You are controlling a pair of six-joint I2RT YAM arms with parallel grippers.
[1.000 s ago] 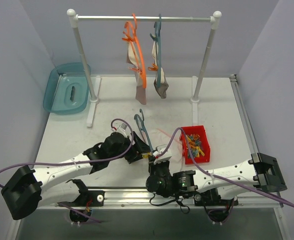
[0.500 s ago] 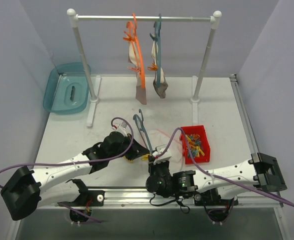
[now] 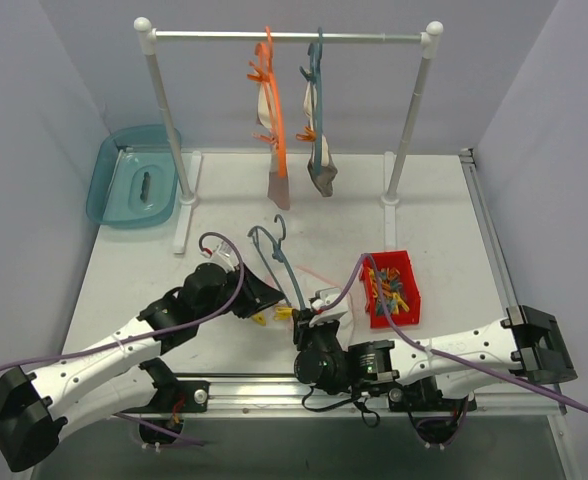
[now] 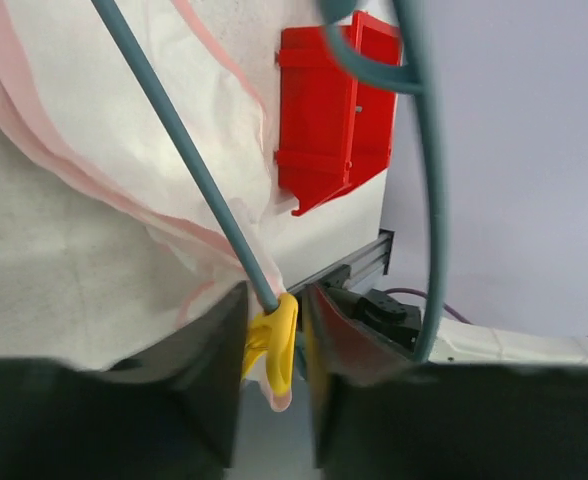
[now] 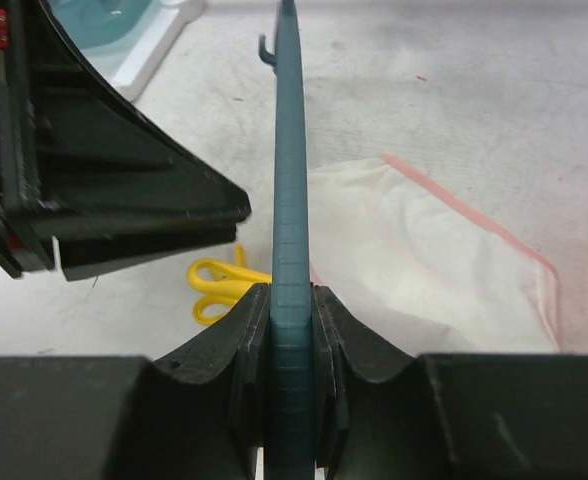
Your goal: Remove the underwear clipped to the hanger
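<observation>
- Over the near half of the table (image 3: 154,270), the right gripper (image 5: 292,300) is clenched on the bar of a teal hanger (image 5: 291,150), which runs away from it with its hook at the far end.
- Just left of that bar, the left gripper (image 4: 274,300) has its fingers (image 4: 214,340) clear of a yellow clothespin (image 4: 274,345).
- The clothespin sits on the hanger bar at the edge of the white underwear with pink trim (image 4: 84,250). This garment is clipped to the hanger, beyond both grippers and between them and the bin.
- To the right stands one red bin (image 4: 329,110) holding a heap of coloured clothespins (image 3: 389,295).
- In the far left corner sits one teal basin (image 3: 109,175).
- At the back stands one rack (image 3: 284,37) carrying two further hangers, one orange hanger (image 3: 277,110) and one blue hanger (image 3: 319,100).
- A pale garment (image 3: 281,187) hangs from the orange hanger and a second pale garment (image 3: 322,178) from the blue one.
- Count: three hangers, three pieces of underwear.
</observation>
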